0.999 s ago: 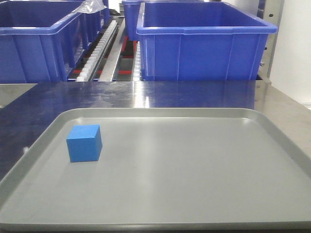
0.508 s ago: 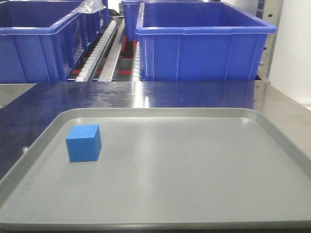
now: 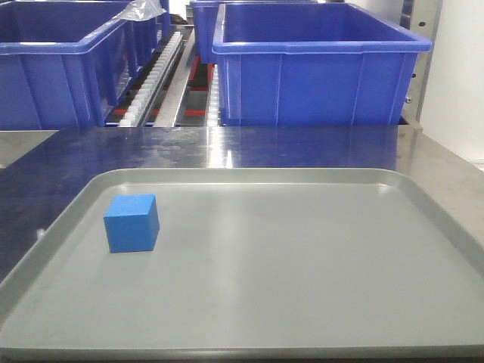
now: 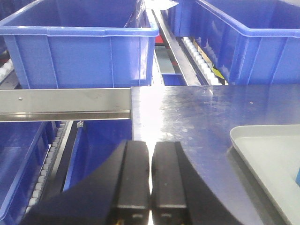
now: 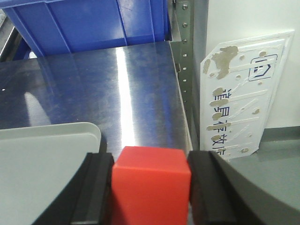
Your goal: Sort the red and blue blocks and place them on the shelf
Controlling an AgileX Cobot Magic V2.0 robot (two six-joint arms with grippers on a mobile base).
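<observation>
- I judge the red block [image 5: 150, 173] to be light and rigid, and its matte faces should not slip; my right gripper [image 5: 150, 187] is clamped on its two opposite side faces, near the right edge of the steel surface [image 5: 126, 93]
- The blue block [image 3: 131, 222] looks like the same cube, so I would take it square across two flat parallel faces, centred, never on corners
- It sits alone on the left side of the grey tray [image 3: 302, 176], well apart from both grippers
- My left gripper [image 4: 150, 159] has its fingers pressed together on nothing, near the surface's left edge
- Count: one red block, one blue block, one tray
- On the shelf [image 3: 155, 76] at the far side I see two large blue bins [image 3: 318, 76] in front; more sit behind, number unclear
</observation>
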